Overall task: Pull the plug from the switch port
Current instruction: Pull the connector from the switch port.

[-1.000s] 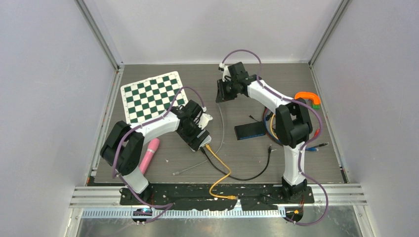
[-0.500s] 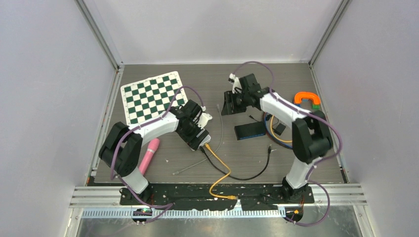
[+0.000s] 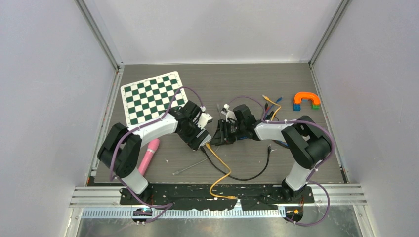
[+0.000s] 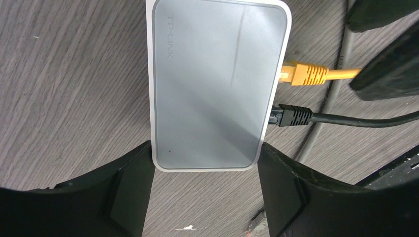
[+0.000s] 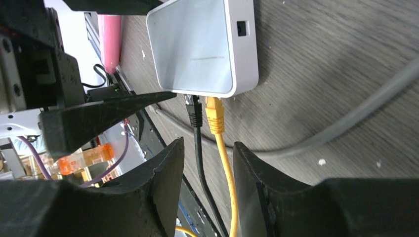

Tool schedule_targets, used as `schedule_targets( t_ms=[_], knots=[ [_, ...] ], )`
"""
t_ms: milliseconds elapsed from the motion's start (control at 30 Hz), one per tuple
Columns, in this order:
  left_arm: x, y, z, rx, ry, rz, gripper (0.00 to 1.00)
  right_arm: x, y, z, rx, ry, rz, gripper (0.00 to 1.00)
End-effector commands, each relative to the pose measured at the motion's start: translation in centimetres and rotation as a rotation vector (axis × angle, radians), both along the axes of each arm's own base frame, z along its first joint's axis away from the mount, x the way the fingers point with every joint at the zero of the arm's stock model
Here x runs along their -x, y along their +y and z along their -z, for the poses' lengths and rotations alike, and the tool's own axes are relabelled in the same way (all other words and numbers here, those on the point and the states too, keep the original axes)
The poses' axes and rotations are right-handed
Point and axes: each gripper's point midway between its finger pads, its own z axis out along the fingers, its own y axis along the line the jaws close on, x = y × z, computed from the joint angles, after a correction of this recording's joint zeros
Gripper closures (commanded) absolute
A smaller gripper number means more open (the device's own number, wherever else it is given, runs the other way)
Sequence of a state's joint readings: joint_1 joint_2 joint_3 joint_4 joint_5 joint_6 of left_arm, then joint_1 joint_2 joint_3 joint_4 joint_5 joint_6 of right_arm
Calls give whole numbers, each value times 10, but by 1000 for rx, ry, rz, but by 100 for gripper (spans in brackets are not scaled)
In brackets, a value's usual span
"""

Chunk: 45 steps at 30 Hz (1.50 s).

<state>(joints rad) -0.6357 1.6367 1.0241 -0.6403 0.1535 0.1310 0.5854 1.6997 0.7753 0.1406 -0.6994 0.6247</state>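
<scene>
We see the switch (image 4: 212, 84) near the tabletop (image 3: 237, 79) centre, left gripper (image 4: 203, 153) clamped across its sides. Right gripper (image 5: 207, 145) sits just off the port side, fingers apart, short of both cables (image 5: 225, 168), touching neither. Yellow plug (image 5: 214, 114) and black plug (image 5: 193, 111) are seated in the switch, side by side.

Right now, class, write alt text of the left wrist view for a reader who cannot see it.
A grey TP-Link switch lies on the wood-grain table, clasped at its near end by the left gripper. A yellow plug and a black plug sit in ports on its right edge.
</scene>
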Motion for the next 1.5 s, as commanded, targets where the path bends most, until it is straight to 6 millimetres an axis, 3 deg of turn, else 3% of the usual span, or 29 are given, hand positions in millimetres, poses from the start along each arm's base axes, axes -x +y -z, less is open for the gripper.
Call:
schedule_targets(
  t_ms=[0, 333, 733, 1233, 1467],
  knots=[
    [-5, -12, -14, 68, -43, 5, 67, -13, 21, -14, -114, -15, 7, 52],
    [-2, -17, -12, 72, 2, 17, 67, -21, 24, 17, -70, 56, 68, 54],
    [-5, -17, -8, 57, 20, 6, 66, -11, 45, 9, -150, 101, 22, 62],
    [-8, -19, -15, 113, 7, -18, 67, -7, 43, 20, -129, 116, 46, 65],
    [-9, -18, -16, 125, 6, -23, 67, -2, 49, 4, -223, 124, 25, 72]
  ],
)
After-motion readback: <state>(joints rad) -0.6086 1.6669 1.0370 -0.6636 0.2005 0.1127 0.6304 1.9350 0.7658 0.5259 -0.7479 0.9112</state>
